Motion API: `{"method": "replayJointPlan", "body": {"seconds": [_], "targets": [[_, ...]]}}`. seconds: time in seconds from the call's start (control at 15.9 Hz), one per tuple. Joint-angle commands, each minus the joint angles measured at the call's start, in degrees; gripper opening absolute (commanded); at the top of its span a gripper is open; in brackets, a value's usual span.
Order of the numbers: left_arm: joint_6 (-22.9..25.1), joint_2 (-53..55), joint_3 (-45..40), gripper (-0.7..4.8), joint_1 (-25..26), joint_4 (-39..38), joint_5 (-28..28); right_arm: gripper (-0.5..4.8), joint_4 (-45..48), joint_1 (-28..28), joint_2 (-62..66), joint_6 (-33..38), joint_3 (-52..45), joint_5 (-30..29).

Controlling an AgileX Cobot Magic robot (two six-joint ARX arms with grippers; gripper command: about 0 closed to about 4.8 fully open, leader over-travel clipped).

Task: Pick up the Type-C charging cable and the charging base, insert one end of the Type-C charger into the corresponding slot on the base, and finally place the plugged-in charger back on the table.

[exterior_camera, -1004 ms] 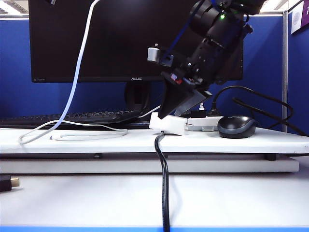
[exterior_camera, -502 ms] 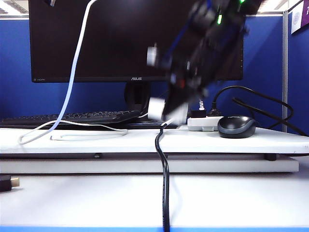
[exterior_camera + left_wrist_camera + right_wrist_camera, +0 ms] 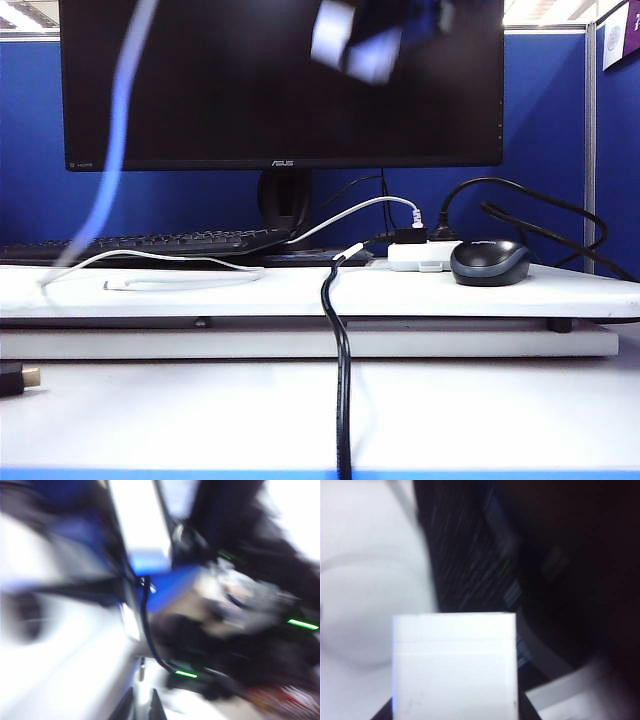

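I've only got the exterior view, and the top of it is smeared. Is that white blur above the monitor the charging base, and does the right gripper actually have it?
Observer: Yes. In the right wrist view the charging base is sharp and square, clamped between the dark fingers of the right gripper.
Operator: The left gripper is outside my frame. Open or shut?
Observer: Shut. The left wrist view shows the left gripper with its fingertips almost together.
Operator: Is the cable pinched in it?
Observer: I can't confirm that. The left wrist view is too blurred to show the Type-C charging cable between those tips.
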Motion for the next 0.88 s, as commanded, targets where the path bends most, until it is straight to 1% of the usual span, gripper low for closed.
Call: {"method": "replayJointPlan", "body": {"seconds": [0.06, 0.19, 0.31, 0.56, 0.63, 0.75, 0.82, 0.88], "targets": [[-4.3, -0.4, 0.2, -0.06, 0.0, 2.3, 9.6, -0.05, 4.7, 0.0, -6.1, -11.6, 0.5, -0.9], [-7.5, -0.4, 0.2, -0.06, 0.0, 2.4, 10.5, -0.05, 5.6, 0.0, -8.7, -16.9, 0.5, -1.3], [-10.0, -0.4, 0.2, -0.06, 0.0, 2.4, 10.8, -0.05, 5.6, 0.0, -10.4, -19.3, 0.5, -1.2], [-13.6, -0.4, 0.2, -0.06, 0.0, 2.8, 16.7, -0.05, 5.5, 0.8, -12.2, -29.6, 0.5, -0.9], [-15.6, -0.4, 0.2, -0.06, 0.0, 2.9, 18.6, -0.05, 5.4, 3.7, -12.5, -34.6, 0.5, 1.5], [-17.1, -0.3, 0.1, -0.06, 0.0, 3.7, 19.3, -0.05, 5.4, 6.3, -12.5, -39.4, 0.5, 3.6], [-17.2, -0.3, 0.1, -0.06, 0.0, 3.8, 19.4, -0.05, 5.5, 10.2, -12.3, -44.1, 0.5, 6.7], [-17.5, -0.3, 0.1, -0.06, 0.0, 3.9, 20.3, -0.05, 6.8, 12.8, -12.3, -47.2, 0.5, 10.6]]}}
